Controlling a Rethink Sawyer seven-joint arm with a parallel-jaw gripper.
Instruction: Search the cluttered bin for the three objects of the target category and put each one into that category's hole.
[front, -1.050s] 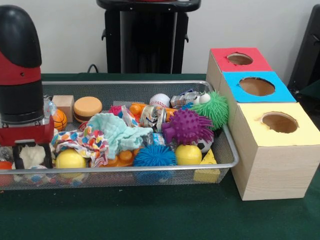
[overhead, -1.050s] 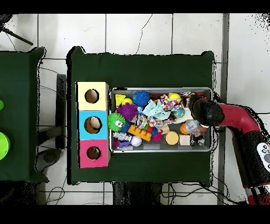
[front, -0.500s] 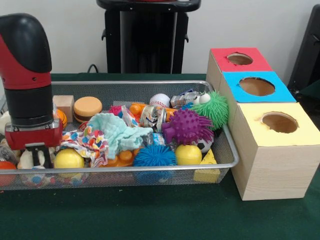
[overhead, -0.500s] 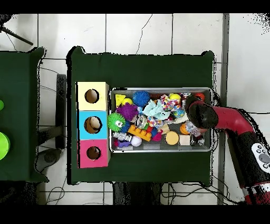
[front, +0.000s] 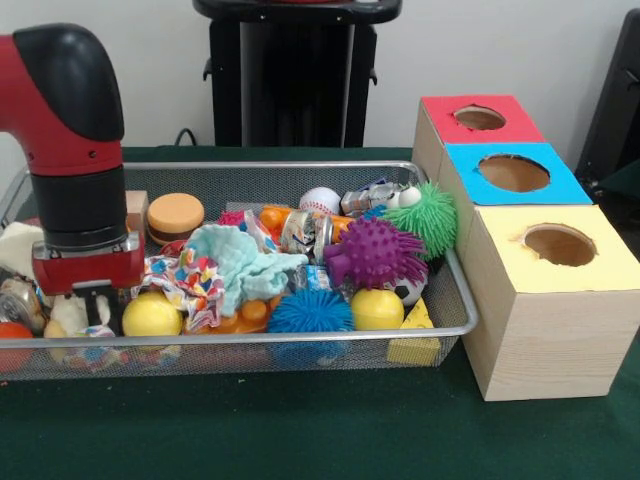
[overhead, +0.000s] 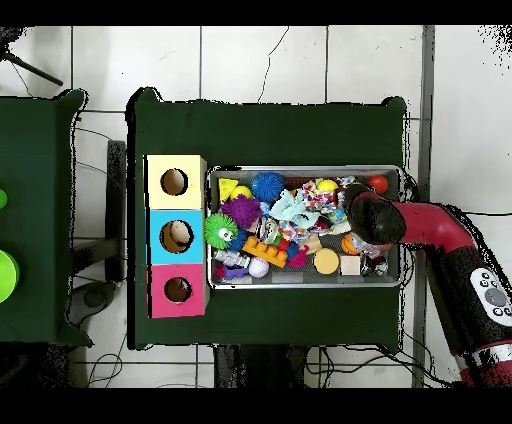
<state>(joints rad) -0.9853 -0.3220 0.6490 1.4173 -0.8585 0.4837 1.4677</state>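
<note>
Red-and-black arm's gripper (front: 97, 305) low in the silver mesh bin (front: 300, 340).
Grip unclear, possibly empty; the patterned cloth (front: 185, 280) alongside might snag.

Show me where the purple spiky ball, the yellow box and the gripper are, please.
purple spiky ball (front: 375, 252), front view, middle of its body.
yellow box (front: 600, 268), front view, bare top face.
gripper (front: 97, 306), front view, its lower end.

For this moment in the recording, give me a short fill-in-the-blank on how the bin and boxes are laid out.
1. The box nearest the camera in the front view has a ____ top.
2. The middle box has a ____ top.
3. The purple spiky ball lies right beside a ____ spiky ball.
4. The arm reaches into the mesh bin at the end ____ from the boxes.

Missing words: yellow; blue; green; farthest
</note>
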